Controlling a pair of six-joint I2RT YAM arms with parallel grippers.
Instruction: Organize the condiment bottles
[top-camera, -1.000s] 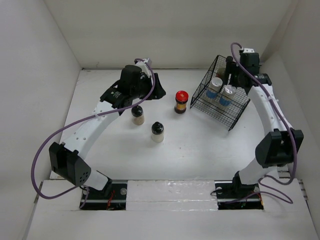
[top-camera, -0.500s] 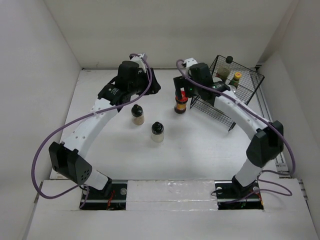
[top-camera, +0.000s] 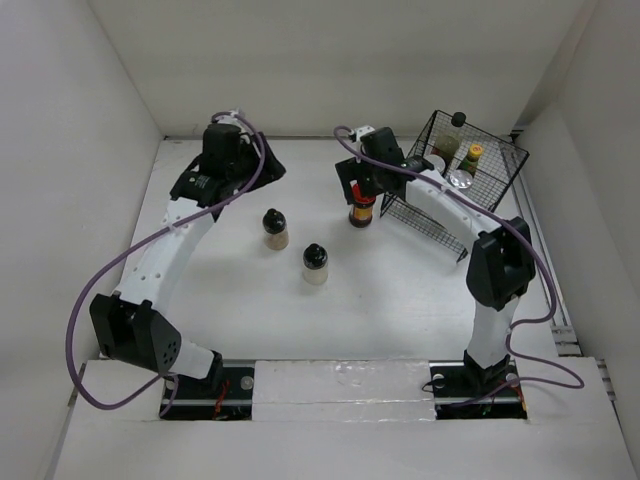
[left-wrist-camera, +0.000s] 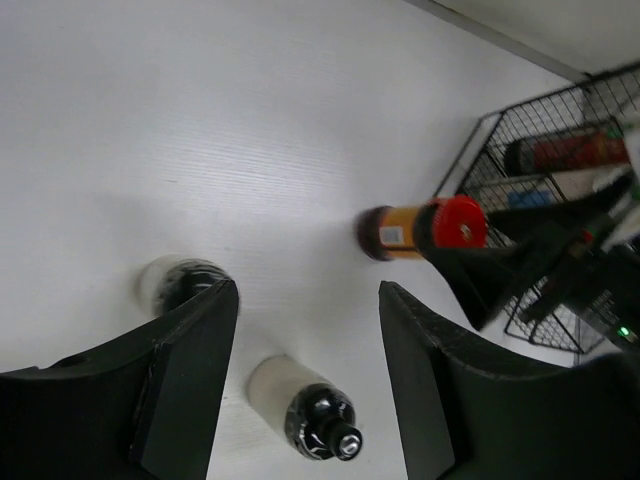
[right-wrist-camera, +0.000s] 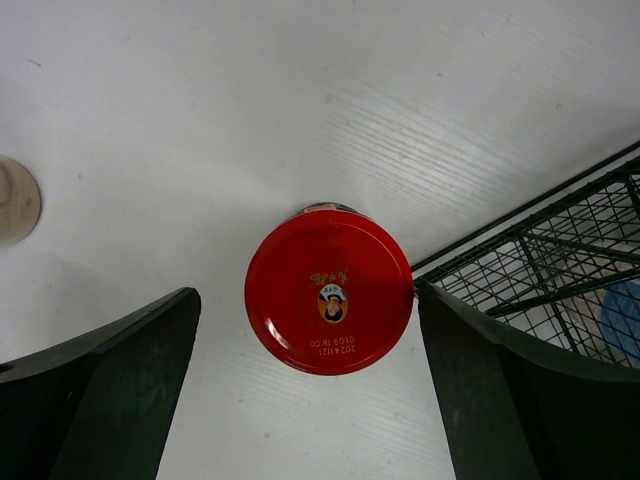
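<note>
Red lid: our right fingers (right-wrist-camera: 310, 390) hang spread wide either side of the red-lidded jar (right-wrist-camera: 328, 291), not touching it; nothing held
Left fingers: left fingers (left-wrist-camera: 305, 385) spread and empty above the table (left-wrist-camera: 200, 120), over the two black-capped shakers (left-wrist-camera: 315, 420)
Jar place: upright on the table, just beside the wire basket (top-camera: 500, 160)
Handling: we judge it glass, rigid, fairly heavy, smooth and breakable; grip the body squarely beneath the lid
Basket: four bottles already stand inside
</note>
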